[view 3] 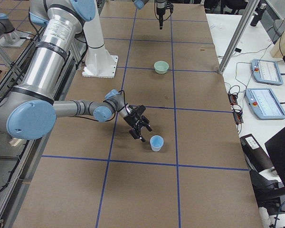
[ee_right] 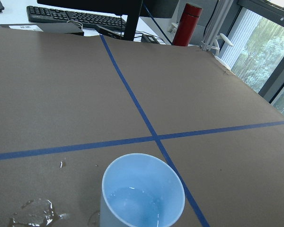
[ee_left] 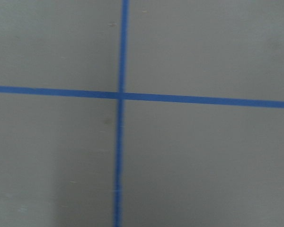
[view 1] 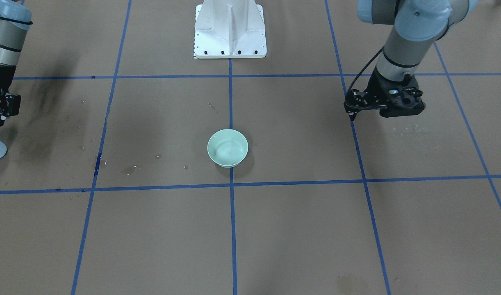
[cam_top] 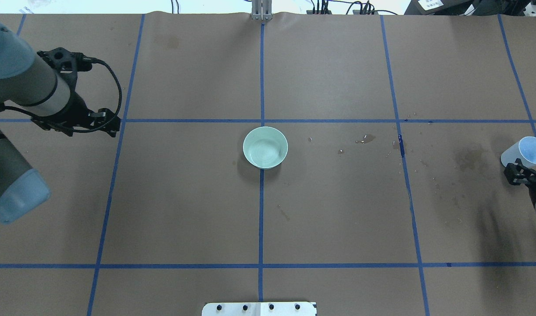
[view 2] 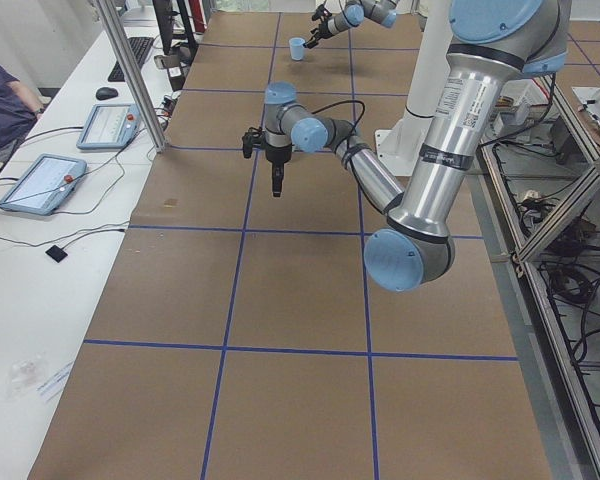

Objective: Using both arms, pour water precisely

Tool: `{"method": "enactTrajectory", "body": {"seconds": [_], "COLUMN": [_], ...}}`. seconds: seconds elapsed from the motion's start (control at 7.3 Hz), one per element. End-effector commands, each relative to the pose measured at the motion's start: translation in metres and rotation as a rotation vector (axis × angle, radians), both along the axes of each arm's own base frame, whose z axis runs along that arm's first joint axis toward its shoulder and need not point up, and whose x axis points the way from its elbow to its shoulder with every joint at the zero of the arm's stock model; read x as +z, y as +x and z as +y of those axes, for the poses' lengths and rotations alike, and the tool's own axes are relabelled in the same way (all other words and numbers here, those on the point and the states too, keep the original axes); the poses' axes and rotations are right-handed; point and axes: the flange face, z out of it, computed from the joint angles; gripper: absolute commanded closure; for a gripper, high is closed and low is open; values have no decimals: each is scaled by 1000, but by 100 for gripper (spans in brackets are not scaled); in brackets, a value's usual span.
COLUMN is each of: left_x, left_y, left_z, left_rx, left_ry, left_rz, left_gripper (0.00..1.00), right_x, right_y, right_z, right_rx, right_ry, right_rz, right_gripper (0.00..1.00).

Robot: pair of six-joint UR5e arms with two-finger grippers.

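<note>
Right gripper (view 3: 138, 127), jaws spread, empty, just beside cup (view 3: 156, 142); careless closing could tip its water (ee_right: 135, 202). Left gripper (view 1: 354, 110) jaws: spread, empty.

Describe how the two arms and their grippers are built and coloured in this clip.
Both arms are grey metallic tubes with light blue joint caps. The left arm has a black band near the wrist and a black cable looping to its black two-finger gripper. The right arm carries a small label strip, and its right gripper is black too.
</note>
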Motion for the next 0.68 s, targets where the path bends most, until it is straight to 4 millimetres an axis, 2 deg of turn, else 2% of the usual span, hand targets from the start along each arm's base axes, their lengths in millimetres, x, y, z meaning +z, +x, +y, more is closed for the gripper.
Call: {"method": "enactTrajectory", "body": {"seconds": [0.0, 0.55], "left_x": [24, 30], "left_y": [-20, -18], "left_z": [0, -2], "left_rx": [35, 36], "left_ry": [18, 8], "left_rz": [-35, -41], "left_gripper": [0, 0], "right_x": [12, 42], "right_y": [-15, -39], "right_z": [-2, -4], "right_rx": [18, 48], "right_ry": [49, 134], "right_rz": [25, 75], "right_gripper": [1, 2]}}
